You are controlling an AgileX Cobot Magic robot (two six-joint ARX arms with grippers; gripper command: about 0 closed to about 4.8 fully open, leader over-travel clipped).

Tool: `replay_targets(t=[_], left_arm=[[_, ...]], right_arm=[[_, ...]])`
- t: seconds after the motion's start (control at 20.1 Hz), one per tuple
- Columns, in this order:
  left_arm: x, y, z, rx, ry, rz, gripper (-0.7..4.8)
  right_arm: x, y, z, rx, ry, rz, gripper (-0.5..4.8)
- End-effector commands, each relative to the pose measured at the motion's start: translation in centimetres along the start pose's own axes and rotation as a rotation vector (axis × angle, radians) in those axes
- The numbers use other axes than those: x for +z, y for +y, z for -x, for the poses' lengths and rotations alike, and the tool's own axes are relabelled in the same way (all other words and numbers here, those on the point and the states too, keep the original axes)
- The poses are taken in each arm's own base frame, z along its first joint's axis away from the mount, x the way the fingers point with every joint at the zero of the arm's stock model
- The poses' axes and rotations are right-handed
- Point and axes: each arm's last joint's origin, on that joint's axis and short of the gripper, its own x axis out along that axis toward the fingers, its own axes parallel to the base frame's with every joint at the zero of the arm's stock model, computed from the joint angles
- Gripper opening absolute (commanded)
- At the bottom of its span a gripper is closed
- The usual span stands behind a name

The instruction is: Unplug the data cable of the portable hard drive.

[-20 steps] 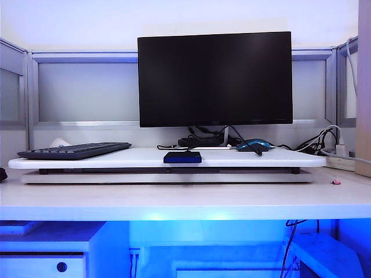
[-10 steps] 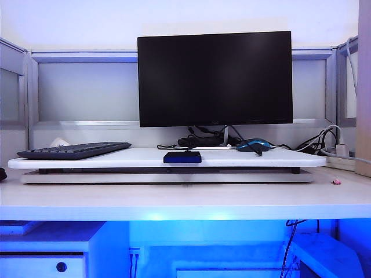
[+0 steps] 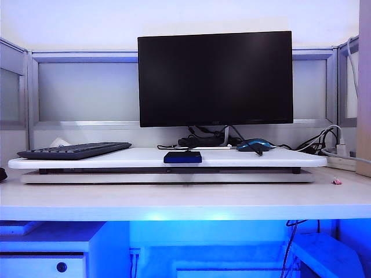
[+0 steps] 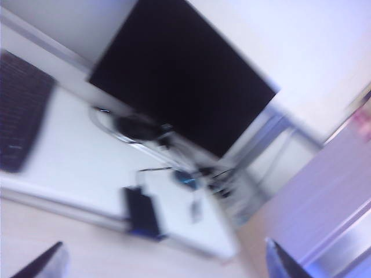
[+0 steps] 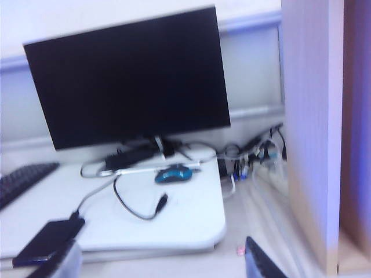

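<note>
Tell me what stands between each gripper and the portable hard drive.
Nothing visible does. The portable hard drive lies at the white board's front edge, with bare desk before it in both wrist views. The left gripper and right gripper stand open, short of it. The data cable runs off behind the drive.

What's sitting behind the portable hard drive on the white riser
Behind the portable hard drive: its data cable, the monitor stand and tangled cords. The plug joint is hidden.

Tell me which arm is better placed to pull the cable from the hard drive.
Neither clearly: left gripper and right gripper are both open, short of the portable hard drive. Left faces the data cable slightly more centrally.
</note>
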Motion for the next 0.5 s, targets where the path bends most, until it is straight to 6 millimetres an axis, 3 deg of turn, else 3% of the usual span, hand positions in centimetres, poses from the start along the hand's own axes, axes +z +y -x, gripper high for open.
replay_targets(t=[0.05,0.35,0.5], left_arm=[[1.5,-0.5,-1.5,-0.046,-0.033,0.103,4.69],[1.4,1.7,-5.9,-0.133,0.097,0.381,4.79],[0.7,3.8,-8.4,-0.144,0.156,0.493,4.79]], right_arm=[[0.8,0.1,-1.3,0.004,0.014,-0.067,4.32],[3.8,0.6,-6.5,0.073,0.081,-0.082,4.34],[5.3,0.9,-10.0,0.132,0.151,-0.092,4.79]])
